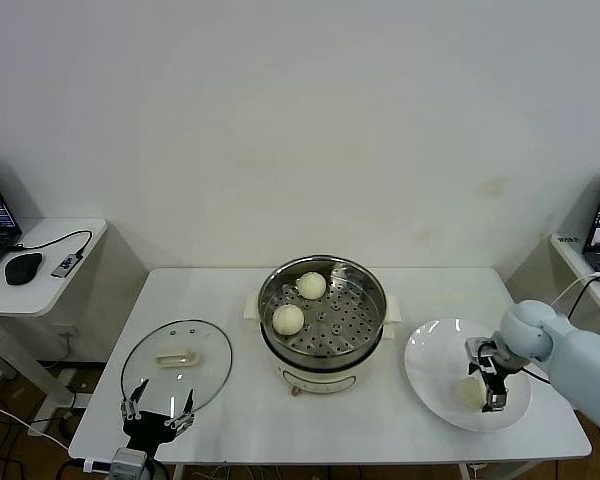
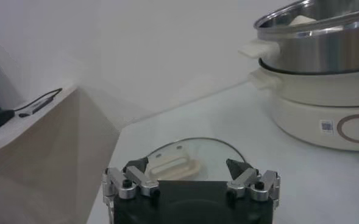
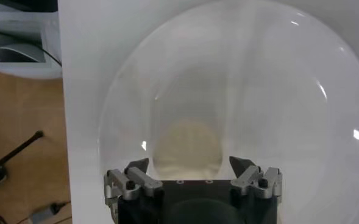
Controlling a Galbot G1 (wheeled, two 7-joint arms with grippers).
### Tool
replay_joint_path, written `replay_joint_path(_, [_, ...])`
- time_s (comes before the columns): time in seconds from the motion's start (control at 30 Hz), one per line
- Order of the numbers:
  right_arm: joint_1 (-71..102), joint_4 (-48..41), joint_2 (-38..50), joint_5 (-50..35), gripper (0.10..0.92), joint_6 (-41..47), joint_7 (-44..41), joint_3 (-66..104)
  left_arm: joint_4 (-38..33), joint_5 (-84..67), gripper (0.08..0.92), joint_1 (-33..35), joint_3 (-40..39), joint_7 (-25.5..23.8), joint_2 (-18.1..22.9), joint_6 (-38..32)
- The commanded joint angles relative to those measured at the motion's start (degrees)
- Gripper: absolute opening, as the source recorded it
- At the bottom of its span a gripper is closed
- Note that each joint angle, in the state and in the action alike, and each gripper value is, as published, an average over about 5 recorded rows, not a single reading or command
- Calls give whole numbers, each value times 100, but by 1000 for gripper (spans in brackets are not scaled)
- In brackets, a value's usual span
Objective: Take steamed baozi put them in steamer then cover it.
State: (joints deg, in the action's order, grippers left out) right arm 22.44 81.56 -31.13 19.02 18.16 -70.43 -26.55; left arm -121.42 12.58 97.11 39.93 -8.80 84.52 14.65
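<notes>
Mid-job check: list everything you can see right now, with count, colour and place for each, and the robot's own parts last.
steamed baozi: three visible, cream-white; two in the steamer, one on the plate between the right gripper's fingers
steamer: one, shiny steel pot on a white base; table centre, uncovered
cover: one, clear glass with cream-white handle; flat on the table, robot's left of the steamer
plate: one, white; table, robot's right
table: one, white; holds all of the above
side desks: two, white; one far left, with a black mouse, one far right, with a laptop
left gripper: open, empty; at the table's near edge by the cover
right gripper: over the plate, fingers either side of the baozi, not seen clamped
</notes>
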Motion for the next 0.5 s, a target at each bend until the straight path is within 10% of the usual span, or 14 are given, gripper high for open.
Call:
replay_joint_path(0.03, [30,-8,-7,-20,708,7,31,20,8,3,823,9,-4,0,0,-1])
replay_joint_path(0.5, [-631,281,511,-624,541,46,-172,149,-7,7,823,-30,-58,9,33,-4])
